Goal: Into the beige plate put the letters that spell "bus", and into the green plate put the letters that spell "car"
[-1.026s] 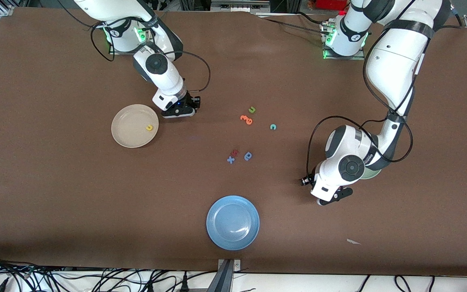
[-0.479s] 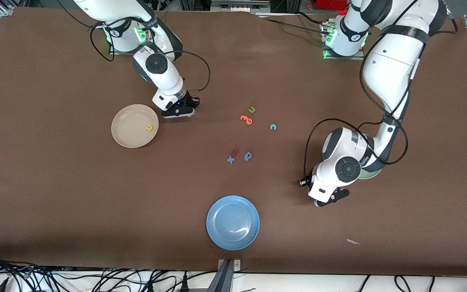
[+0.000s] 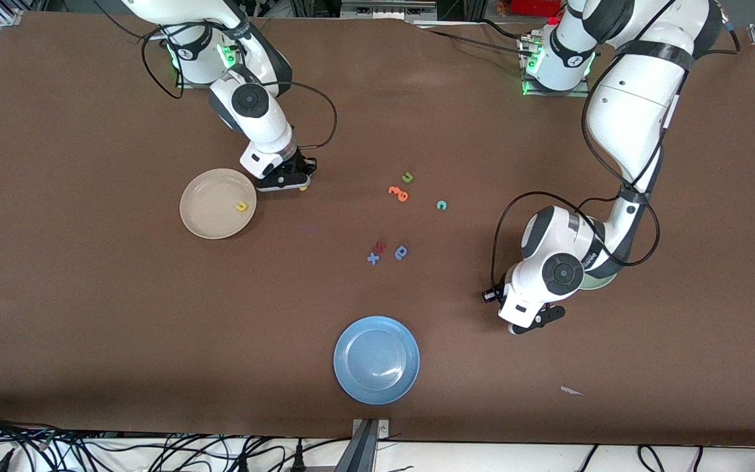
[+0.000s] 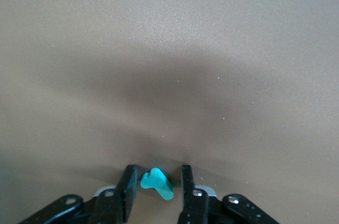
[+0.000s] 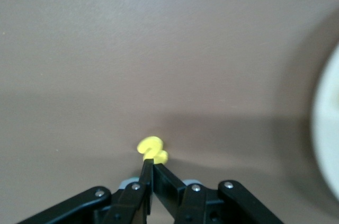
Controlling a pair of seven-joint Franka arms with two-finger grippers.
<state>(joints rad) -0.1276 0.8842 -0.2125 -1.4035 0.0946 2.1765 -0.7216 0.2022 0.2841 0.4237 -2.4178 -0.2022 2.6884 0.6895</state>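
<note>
Two grippers low, right gripper (image 5: 151, 173) pinching yellow s (image 5: 152, 150), left gripper (image 4: 156, 184) parted around teal r (image 4: 157, 182)

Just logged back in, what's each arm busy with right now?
The right pincer is shut on a small yellow toy letter beside the round beige plate, which already holds a yellow u. The left pincer is down at the table, its fingers around a small teal letter, near the pale green plate.
</note>
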